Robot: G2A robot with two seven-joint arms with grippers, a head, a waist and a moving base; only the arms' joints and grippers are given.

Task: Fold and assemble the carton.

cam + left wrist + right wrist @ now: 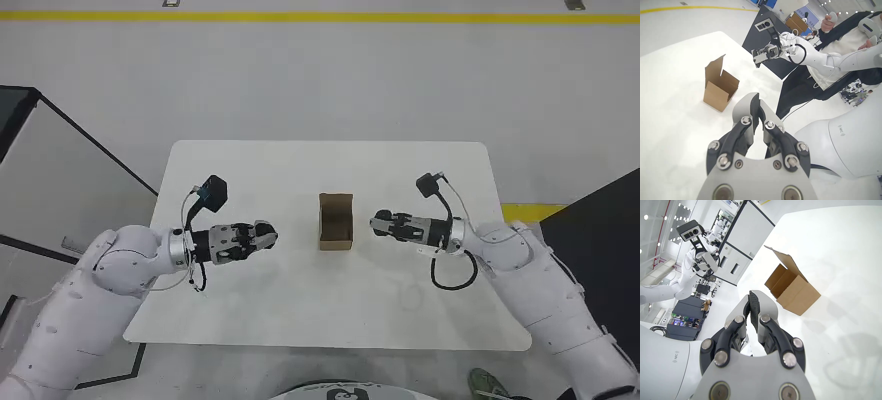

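A small brown carton (335,222) stands upright at the middle of the white table (330,170), its top open and one flap raised at the far side. The left wrist view shows the carton (719,91) with its tall flap up; in the right wrist view the carton (793,289) shows its open inside. My left gripper (270,237) hovers left of the carton, shut and empty, a short gap away. My right gripper (376,222) sits just right of the carton, also shut with nothing in it. Neither touches the carton.
The table's near edge (330,345) runs in front of both arms. A dark partition (40,140) stands off the table's left side, and another dark panel (590,215) at the right. A person holding controllers (831,16) stands by my right arm.
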